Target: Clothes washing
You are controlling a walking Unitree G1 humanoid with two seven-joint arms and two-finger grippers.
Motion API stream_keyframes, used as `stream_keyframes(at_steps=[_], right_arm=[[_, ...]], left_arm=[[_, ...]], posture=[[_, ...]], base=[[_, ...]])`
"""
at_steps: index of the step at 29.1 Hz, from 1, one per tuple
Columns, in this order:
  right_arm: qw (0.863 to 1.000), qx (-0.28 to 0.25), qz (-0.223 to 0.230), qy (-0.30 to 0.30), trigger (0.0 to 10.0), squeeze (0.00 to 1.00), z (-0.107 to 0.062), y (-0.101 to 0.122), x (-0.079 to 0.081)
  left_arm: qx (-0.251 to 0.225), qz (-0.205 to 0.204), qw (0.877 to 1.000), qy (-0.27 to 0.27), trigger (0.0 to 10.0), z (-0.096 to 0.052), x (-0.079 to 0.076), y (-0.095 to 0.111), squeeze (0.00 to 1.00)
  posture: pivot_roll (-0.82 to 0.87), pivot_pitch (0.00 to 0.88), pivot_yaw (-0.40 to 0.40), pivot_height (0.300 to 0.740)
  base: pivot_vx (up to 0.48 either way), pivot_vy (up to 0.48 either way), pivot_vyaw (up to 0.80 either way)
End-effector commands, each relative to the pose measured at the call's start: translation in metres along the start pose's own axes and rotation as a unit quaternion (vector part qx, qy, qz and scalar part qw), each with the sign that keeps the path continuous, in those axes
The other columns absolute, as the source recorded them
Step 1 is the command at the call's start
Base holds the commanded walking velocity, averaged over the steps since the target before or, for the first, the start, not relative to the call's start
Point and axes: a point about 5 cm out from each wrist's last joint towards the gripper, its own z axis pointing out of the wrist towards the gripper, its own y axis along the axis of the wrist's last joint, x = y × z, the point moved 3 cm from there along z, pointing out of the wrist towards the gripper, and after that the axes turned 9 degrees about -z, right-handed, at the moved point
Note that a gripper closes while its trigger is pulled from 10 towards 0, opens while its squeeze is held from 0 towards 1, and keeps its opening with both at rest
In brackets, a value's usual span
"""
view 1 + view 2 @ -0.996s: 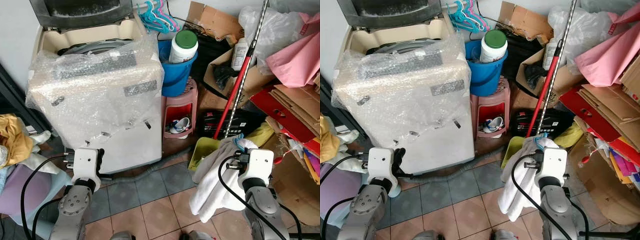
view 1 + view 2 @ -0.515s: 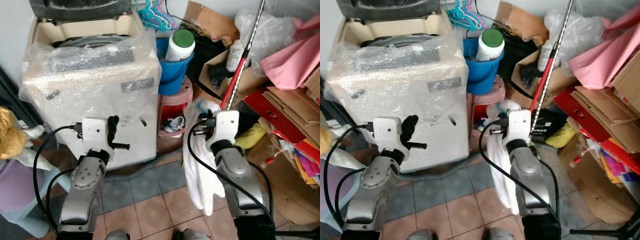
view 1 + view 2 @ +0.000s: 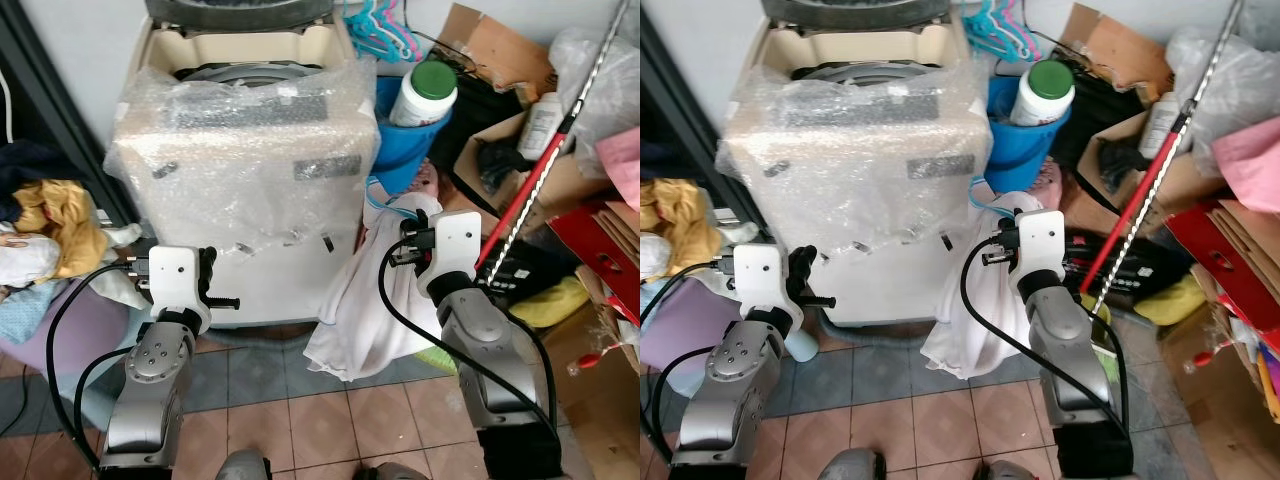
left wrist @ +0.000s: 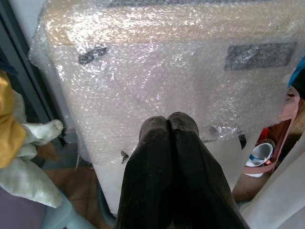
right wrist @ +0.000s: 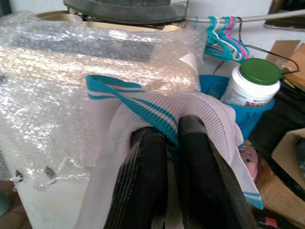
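A beige top-loading washing machine (image 3: 245,170) wrapped in bubble wrap stands ahead with its lid (image 3: 235,8) raised and the drum opening (image 3: 245,72) showing. My right gripper (image 5: 172,125) is shut on a white garment with teal stripes (image 3: 355,310), which hangs down by the machine's front right corner. My left gripper (image 4: 167,125) is shut with nothing in it, low in front of the machine's left side.
A blue bucket (image 3: 405,145) holding a white green-capped bottle (image 3: 425,92) sits on a pink stool right of the machine. A red-handled mop (image 3: 520,205), cardboard and bags crowd the right. Yellow and white clothes (image 3: 45,225) are piled at the left. Tiled floor (image 3: 300,420) lies below.
The view has swung left and nearer the machine. My right gripper has carried the garment left to the machine's right corner. The left gripper sits higher than before.
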Motion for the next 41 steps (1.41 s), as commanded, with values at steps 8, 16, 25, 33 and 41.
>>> stream_keyframes(at_steps=[8,16,25,33,41], right_arm=[[0.998,-0.042,-0.007,0.045,10.0,0.0,0.005,0.019,0.013],[0.997,-0.051,-0.01,0.06,10.0,0.0,0.007,0.023,0.018],[0.982,-0.109,-0.027,0.15,10.0,0.0,0.016,0.05,0.036],[0.977,-0.136,-0.006,0.162,10.0,0.0,0.026,0.071,0.037],[0.956,-0.176,-0.031,0.233,10.0,0.0,0.041,0.099,0.041]], left_arm=[[0.0,-0.003,1.0,0.017,10.0,0.003,0.006,0.002,0.0],[0.006,-0.014,1.0,0.016,10.0,0.0,0.003,-0.001,0.0],[0.015,-0.023,0.999,0.022,10.0,0.001,0.001,-0.004,0.0],[0.014,-0.022,0.999,0.022,10.0,0.001,-0.001,-0.004,0.0],[0.016,-0.026,0.999,0.017,10.0,0.006,-0.005,-0.004,0.0]], posture=[[-0.05,0.0,0.004,0.74],[-0.04,0.0,-0.006,0.74],[-0.03,0.0,-0.01,0.74],[-0.03,0.0,-0.003,0.74],[-0.04,0.0,0.008,0.74]], base=[[0.37,0.0,0.54],[0.42,0.0,0.0],[0.369,0.217,0.18],[0.275,0.394,0.79],[0.034,0.407,0.78]])
